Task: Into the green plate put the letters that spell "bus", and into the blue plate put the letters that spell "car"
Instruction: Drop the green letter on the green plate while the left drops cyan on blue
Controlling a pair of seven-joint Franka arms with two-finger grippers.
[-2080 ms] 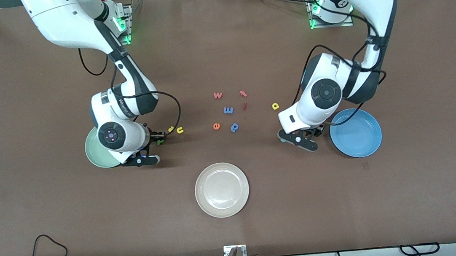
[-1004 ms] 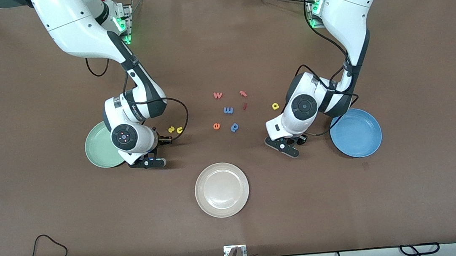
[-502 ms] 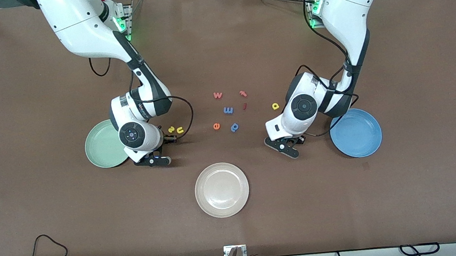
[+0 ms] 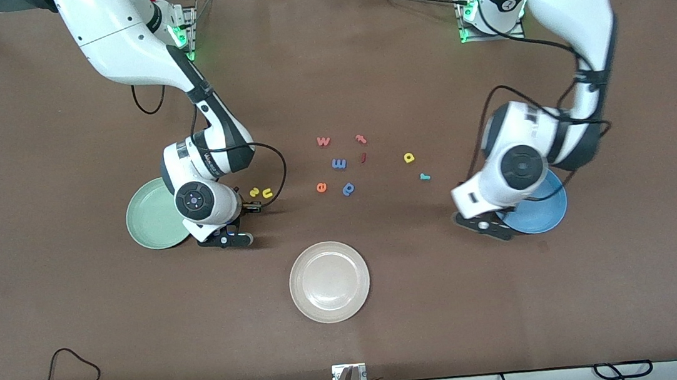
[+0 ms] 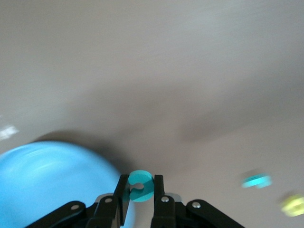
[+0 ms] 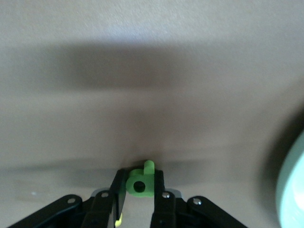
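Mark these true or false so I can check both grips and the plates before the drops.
1. The left gripper is shut on the teal c. True.
2. The right gripper holds a yellow letter. False: it is shut on the green b.
3. The white plate holds letters. False: it holds none.
4. The teal r lies on the table. True.
5. The yellow a is in the blue plate. False: it lies on the table.

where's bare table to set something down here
Open brown table lies nearer the camera than the beige plate, and between the loose letter cluster and the bases. Crowded: around that cluster, between the green plate and blue plate.
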